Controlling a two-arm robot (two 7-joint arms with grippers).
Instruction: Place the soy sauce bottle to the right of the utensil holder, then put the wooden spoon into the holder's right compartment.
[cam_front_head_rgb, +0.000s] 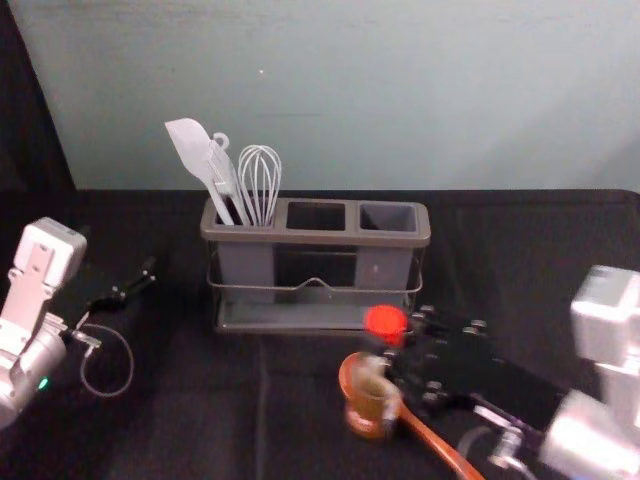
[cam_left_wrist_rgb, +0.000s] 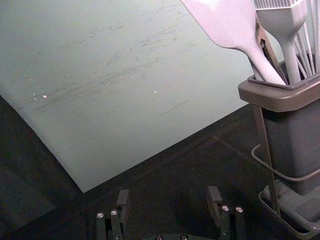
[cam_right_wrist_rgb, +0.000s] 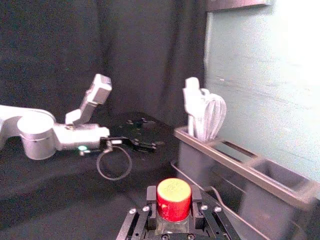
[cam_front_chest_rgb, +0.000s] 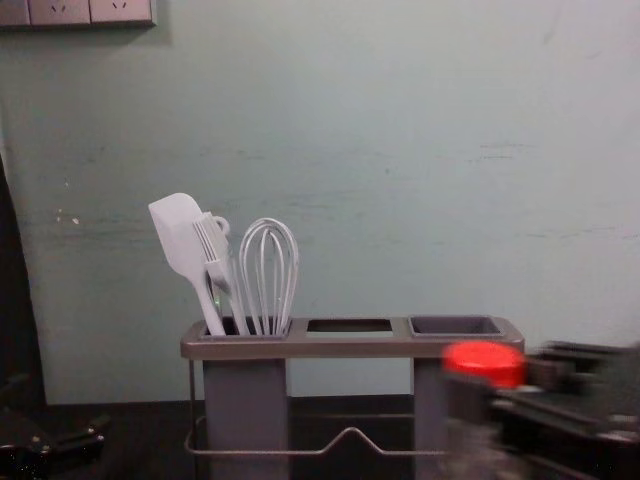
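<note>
Red-capped soy sauce bottle (cam_front_head_rgb: 386, 323) is clamped in the right gripper (cam_front_head_rgb: 386, 362), nearside of the utensil holder (cam_front_head_rgb: 330, 238); the wooden spoon (cam_front_head_rgb: 438, 442) lies close by. At left, the left gripper (cam_front_head_rgb: 149, 275) is spread wide.

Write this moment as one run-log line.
right pincer: gripping soy sauce bottle in front of utensil holder; wooden spoon: outside holder; left pincer: open, left of holder; bottle placement: pending

We noted a robotics lab setting: robot arms (cam_front_head_rgb: 45, 260) over a black-draped table (cam_front_head_rgb: 190, 420), dark curtain (cam_right_wrist_rgb: 145, 60) at one side, scuffed wall (cam_front_chest_rgb: 400, 120) bearing socket plates (cam_front_chest_rgb: 60, 11).
</note>
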